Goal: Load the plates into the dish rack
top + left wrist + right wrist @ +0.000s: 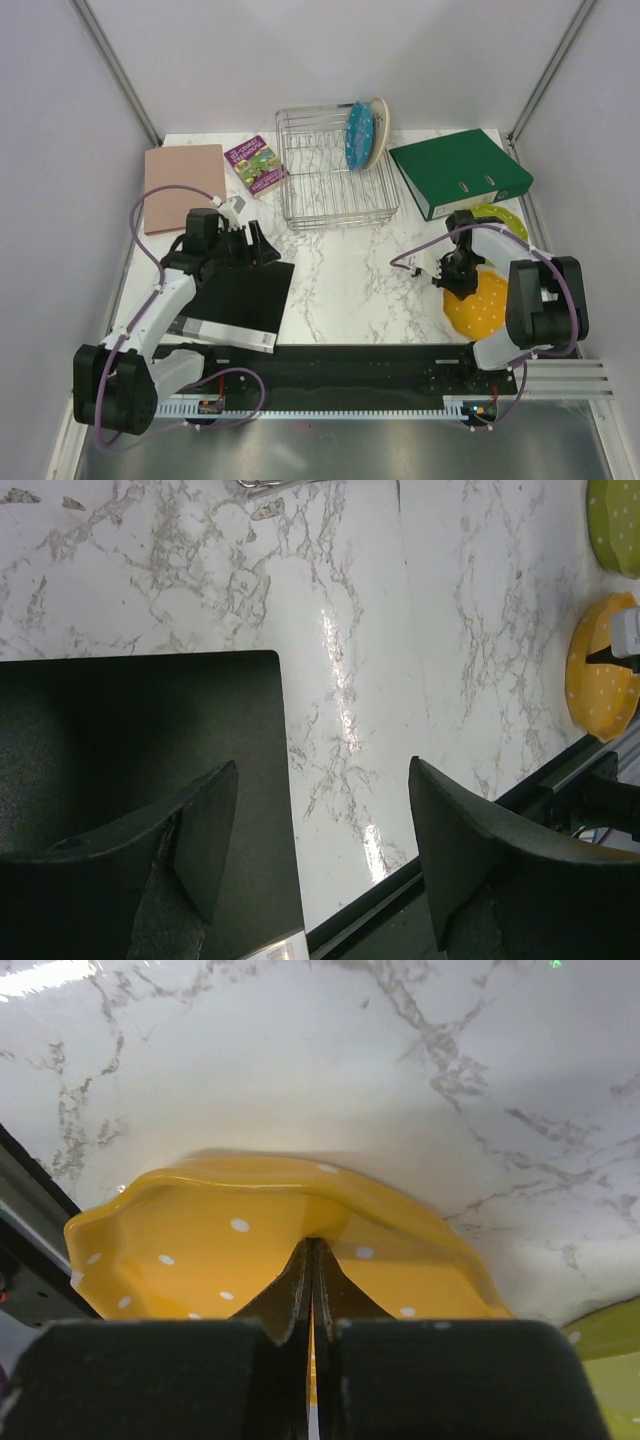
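Note:
The silver wire dish rack [335, 175] stands at the back middle, with a blue plate [359, 135] and a cream plate [378, 125] upright at its right end. An orange dotted plate [480, 305] [600, 680] lies at the right front. My right gripper [460, 283] [314, 1250] is shut over it, the fingertips just inside its far rim. The orange plate [200, 1250] lies in the lower part of the right wrist view. A green plate [503, 222] [615, 525] [610, 1360] lies just behind it. My left gripper [262, 245] [322, 825] hangs open and empty at the left.
A green binder [460, 172] lies right of the rack, partly over the green plate. A small book [256, 165] and a pink board [182, 187] lie at the back left. A flat black box [240, 300] [140, 740] sits under my left arm.

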Motion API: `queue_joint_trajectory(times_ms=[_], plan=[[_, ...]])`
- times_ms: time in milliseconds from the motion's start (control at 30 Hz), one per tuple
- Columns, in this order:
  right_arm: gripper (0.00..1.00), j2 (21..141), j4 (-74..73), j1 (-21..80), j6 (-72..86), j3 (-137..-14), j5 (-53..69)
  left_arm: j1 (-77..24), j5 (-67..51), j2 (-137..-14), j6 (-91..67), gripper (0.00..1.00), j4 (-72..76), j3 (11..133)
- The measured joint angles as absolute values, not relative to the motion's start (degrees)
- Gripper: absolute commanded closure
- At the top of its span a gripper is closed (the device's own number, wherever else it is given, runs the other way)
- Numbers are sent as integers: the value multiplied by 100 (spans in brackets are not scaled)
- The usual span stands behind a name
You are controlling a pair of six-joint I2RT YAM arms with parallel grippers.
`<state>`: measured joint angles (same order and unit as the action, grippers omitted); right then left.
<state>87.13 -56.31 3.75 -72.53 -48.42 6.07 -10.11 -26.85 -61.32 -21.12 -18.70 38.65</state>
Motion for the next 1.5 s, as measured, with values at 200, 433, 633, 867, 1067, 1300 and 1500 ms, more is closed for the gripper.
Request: queue_joint_trajectory(times_ms=[200,433,633,867,1067,1300,1500], plan=[[100,9078,-5894,1092,-7247,-5223,939,-1011,-2624,-6342,-2117,24,-1870,3865],[99,9238,-5911,2681,-6871,-5662,1662,-1011,-2571,-6348,-2117,24,-1870,3865],[98,9845,-5448,3632,-6075,-6630,2224,-1009,-2552,-6311,-2115,24,-1876,3868],[96,11091,-4545,4547,-4989,-8149,2587,-1009,-2506,-6184,-2112,24,-1992,3868],[75,11098,-4174,4851,-4189,-8471,2646,-998,-2316,-6112,-2104,23,-2152,4005],[57,9435,-4158,3594,-3514,-7498,2344,-1059,-2615,-6001,-2200,24,-1951,3955],[58,8184,-4281,1758,-2864,-6947,1944,-2777,-2998,-6676,-2412,25,-1173,3747]])
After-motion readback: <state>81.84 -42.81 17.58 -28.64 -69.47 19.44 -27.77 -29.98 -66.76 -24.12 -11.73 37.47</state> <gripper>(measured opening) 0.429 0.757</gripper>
